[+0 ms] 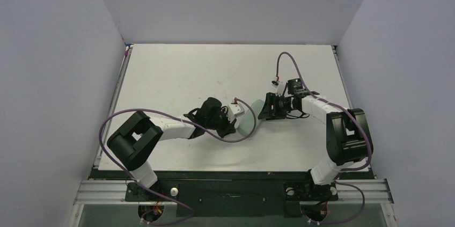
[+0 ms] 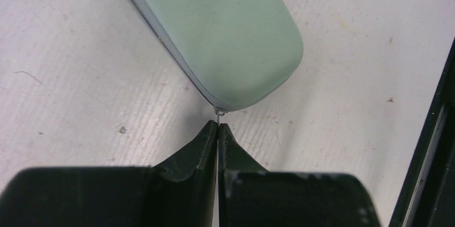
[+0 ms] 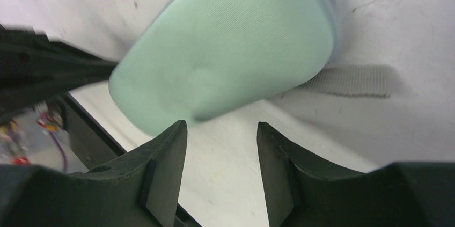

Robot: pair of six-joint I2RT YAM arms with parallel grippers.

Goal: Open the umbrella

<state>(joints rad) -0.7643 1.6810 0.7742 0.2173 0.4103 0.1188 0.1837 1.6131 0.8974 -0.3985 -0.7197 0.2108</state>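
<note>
Take the pale mint-green oval hard case (image 2: 225, 34) as your marker: it lies flat on the white table (image 1: 177, 77) between the two arms. No tan umbrella shows in any view, so it is probably zipped inside this case. At the case's rounded near end, your left gripper (image 2: 218, 126) is fully closed, its tips apparently pinching a small thin metal loop (image 2: 218, 112) at the seam. That looks like the zip pull, held ready to draw the case open. At the opposite end, your right gripper (image 3: 221, 125) has its jaws parted with nothing between them. The case sits just beyond its fingertips, likely so it can brace that end. A flat grey strap (image 3: 349, 79) lies on the table beside the case.
</note>
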